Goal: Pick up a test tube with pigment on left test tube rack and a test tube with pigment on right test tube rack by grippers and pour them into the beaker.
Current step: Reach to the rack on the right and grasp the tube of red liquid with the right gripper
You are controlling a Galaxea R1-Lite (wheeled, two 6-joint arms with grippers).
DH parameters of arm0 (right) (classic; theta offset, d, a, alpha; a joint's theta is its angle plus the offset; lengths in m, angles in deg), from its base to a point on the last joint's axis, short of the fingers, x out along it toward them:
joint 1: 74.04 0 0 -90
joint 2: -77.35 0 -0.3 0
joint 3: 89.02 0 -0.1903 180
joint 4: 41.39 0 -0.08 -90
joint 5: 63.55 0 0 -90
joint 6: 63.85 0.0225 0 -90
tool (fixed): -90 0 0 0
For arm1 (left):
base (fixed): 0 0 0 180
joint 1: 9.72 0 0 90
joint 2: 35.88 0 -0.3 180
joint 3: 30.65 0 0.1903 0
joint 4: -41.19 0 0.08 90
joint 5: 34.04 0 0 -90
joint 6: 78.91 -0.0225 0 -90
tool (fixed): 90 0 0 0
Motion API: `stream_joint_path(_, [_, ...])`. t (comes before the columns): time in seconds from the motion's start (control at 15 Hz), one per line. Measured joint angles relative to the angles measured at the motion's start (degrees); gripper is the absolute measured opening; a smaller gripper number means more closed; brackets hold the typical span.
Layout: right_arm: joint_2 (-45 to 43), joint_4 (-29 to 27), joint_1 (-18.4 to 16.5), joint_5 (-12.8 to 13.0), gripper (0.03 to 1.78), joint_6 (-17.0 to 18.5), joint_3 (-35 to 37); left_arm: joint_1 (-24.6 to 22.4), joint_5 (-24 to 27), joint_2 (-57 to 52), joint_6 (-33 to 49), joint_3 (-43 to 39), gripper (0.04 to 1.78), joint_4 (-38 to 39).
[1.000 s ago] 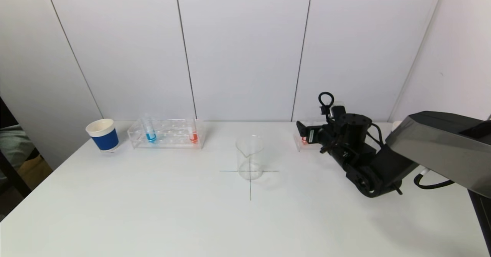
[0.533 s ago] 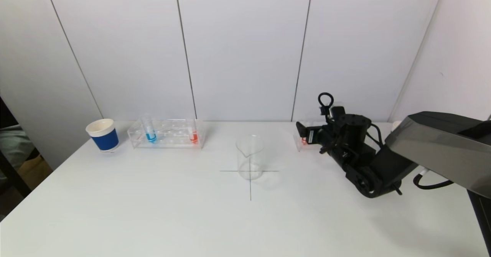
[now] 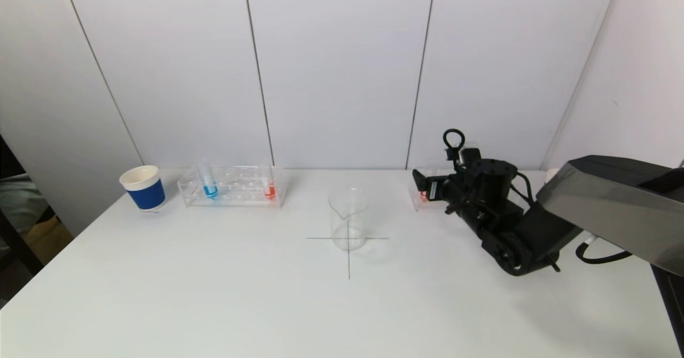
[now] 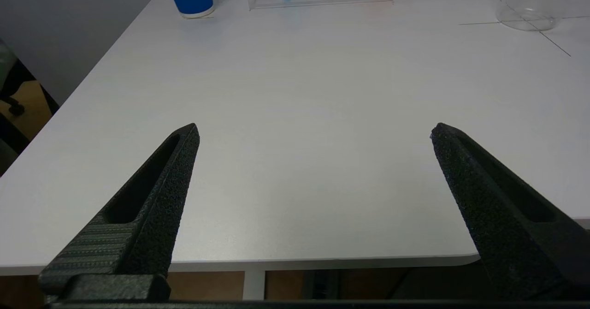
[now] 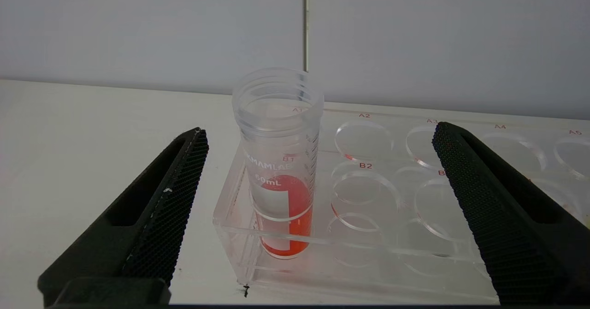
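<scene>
From the head view, a clear cylindrical beaker (image 3: 348,219) stands mid-table and the left clear rack (image 3: 233,186) sits toward the far left edge. In the left wrist view, the left gripper (image 4: 313,131) hangs spread over the near edge. In the right wrist view, the right gripper (image 5: 320,136) spreads its textured fingers (image 5: 173,198) before the ribbed red-pigment tube (image 5: 281,161) in the right rack's (image 5: 415,249) corner hole.

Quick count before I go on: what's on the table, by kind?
Test tubes with pigment: 4 (blue, red, red and yellow in right rack)
Racks: 2 (left, right)
Beaker: 1
Paper cups: 2
Total: 9
</scene>
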Motion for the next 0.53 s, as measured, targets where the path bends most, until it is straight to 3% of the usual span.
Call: stream_joint_path(0.53, [0.1,-0.5,1.1,0.0,1.77,-0.4,-0.6,0.0,0.0,0.0,0.0,0.0,1.76,0.0])
